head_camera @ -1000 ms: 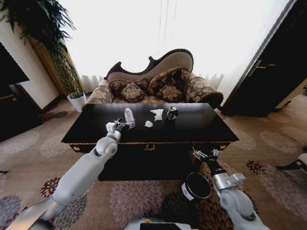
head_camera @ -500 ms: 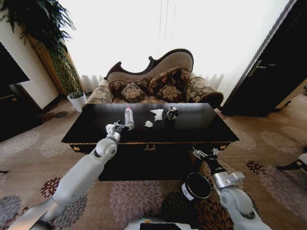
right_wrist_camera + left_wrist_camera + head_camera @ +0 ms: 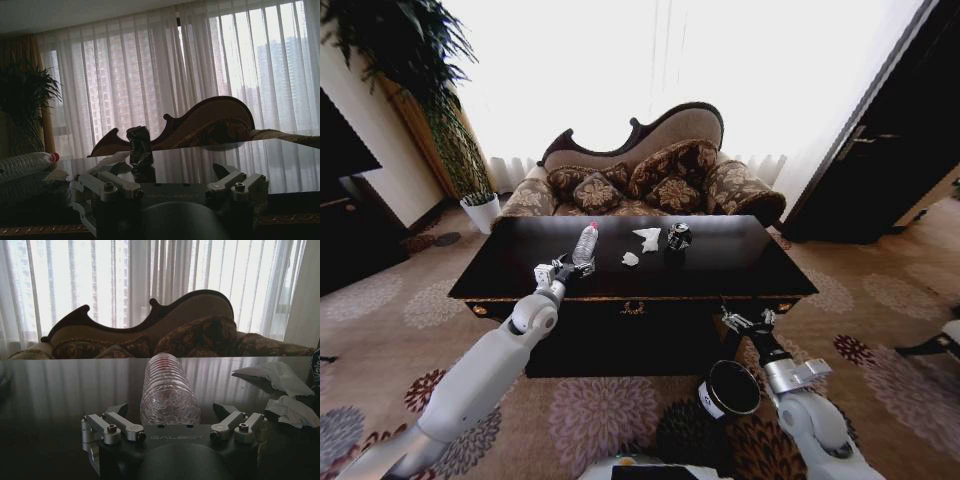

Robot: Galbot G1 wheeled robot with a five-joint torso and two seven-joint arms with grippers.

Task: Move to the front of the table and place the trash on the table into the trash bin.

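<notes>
The robot stands at the front of the glossy black table (image 3: 740,268), looking across it to a carved sofa (image 3: 650,165) with patterned cushions under bright curtained windows. The left gripper (image 3: 563,266) reaches over the table's front-left part, and its jaws are apart on either side of the base of a clear plastic bottle (image 3: 585,243). The bottle is tilted over, its base toward the gripper and its red-capped end pointing toward the table's far edge. In the left wrist view the ribbed bottle (image 3: 168,392) runs straight away from the gripper (image 3: 170,412), between the 2 spread fingers, which do not press on it.

Near the middle of the table lie 2 white crumpled paper scraps, a larger one (image 3: 647,238) farther back and a smaller one (image 3: 630,259) nearer the front edge. Just to their right stands a dark crumpled can (image 3: 678,237), upright. The right wrist view shows the can (image 3: 139,145) on the table top, with the bottle (image 3: 27,164) off to one side.

The right gripper (image 3: 745,322) is just in front of the table's front edge, right of centre and slightly above the table top, jaws apart and holding nothing. The trash bin (image 3: 729,389) sits on the patterned carpet (image 3: 880,330) just beside the right arm, dark with a shiny rim and a white label
</notes>
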